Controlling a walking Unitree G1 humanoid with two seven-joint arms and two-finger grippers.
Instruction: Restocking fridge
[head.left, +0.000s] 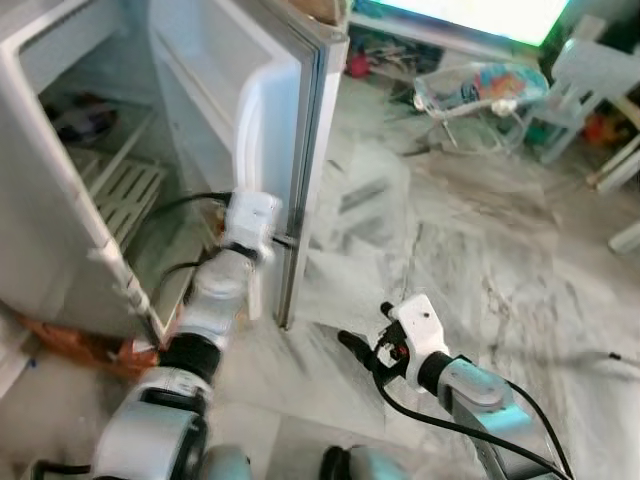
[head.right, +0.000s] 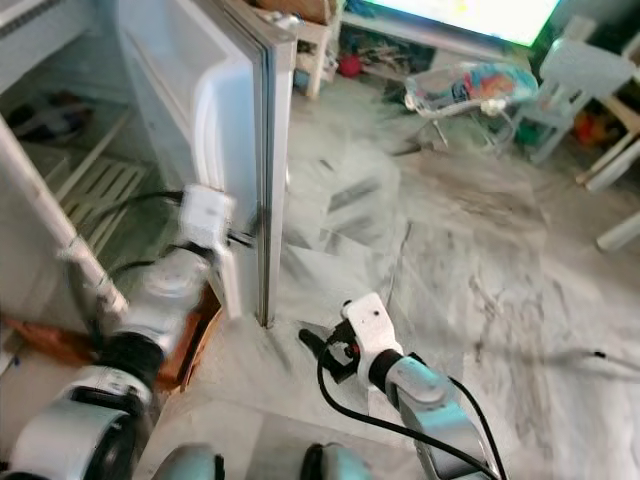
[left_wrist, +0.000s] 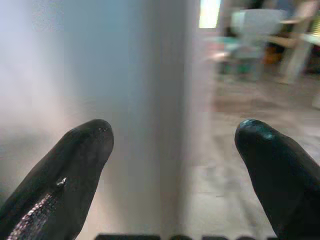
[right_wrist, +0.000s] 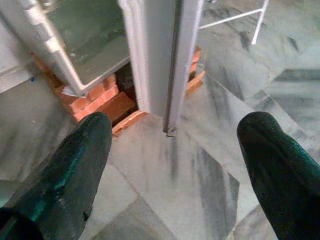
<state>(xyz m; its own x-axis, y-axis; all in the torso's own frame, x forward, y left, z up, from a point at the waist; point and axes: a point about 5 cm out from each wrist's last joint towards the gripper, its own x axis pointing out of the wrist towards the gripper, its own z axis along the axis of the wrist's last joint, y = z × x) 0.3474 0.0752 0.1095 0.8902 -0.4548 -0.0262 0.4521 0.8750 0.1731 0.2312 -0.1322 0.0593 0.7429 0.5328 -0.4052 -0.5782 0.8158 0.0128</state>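
Head eyes look down at the open fridge door; both wrist cameras face its edge

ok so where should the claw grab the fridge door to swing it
Probably the fridge door's free vertical edge, straddled from the floor side: it is thin and stands open. The open left claw is in front of the door's inner face.

The white fridge stands on red bricks, its door swung wide open.
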